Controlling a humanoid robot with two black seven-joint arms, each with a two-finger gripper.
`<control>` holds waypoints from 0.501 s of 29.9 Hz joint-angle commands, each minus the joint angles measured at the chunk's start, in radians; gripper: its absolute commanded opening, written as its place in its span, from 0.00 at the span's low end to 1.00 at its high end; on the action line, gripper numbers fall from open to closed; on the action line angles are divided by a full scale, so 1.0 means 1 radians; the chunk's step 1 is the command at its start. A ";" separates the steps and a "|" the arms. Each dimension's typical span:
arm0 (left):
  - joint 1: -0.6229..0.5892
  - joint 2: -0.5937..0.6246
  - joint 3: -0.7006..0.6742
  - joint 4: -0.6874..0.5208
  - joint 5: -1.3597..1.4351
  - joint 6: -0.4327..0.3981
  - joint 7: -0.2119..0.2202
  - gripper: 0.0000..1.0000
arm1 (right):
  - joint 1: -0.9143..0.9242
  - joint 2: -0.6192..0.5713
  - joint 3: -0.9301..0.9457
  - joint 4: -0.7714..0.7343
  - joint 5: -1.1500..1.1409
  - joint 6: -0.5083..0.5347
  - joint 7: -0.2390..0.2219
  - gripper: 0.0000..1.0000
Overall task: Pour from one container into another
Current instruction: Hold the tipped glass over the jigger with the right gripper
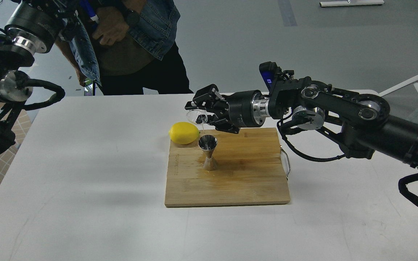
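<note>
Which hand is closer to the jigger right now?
Right. The right hand holds the tumbler tipped just above the jigger; the left arm is far off at the left edge, its hand out of view.

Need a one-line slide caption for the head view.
Right gripper tips the glass tumbler over the steel jigger on the cutting board.

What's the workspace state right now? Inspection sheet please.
Surface: white table, wooden cutting board on it.
Job's things: glass tumbler tipped sideways above the steel jigger, thin stream falling into it; jigger upright on the board.
Clutter: lemon at the board's far left corner.
Grippers: right gripper shut on the tumbler; left gripper not in view.
Cables: black cable looping under the right arm.
Surroundings: person standing behind the table.
</note>
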 commanded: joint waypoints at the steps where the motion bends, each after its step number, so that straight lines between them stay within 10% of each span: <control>1: 0.000 -0.001 0.001 0.000 0.000 0.001 0.000 0.98 | 0.006 -0.002 -0.002 0.001 0.000 0.001 0.000 0.43; 15: -0.005 -0.001 0.001 0.002 0.000 0.001 0.001 0.98 | 0.027 -0.005 -0.031 0.001 -0.006 0.014 0.000 0.43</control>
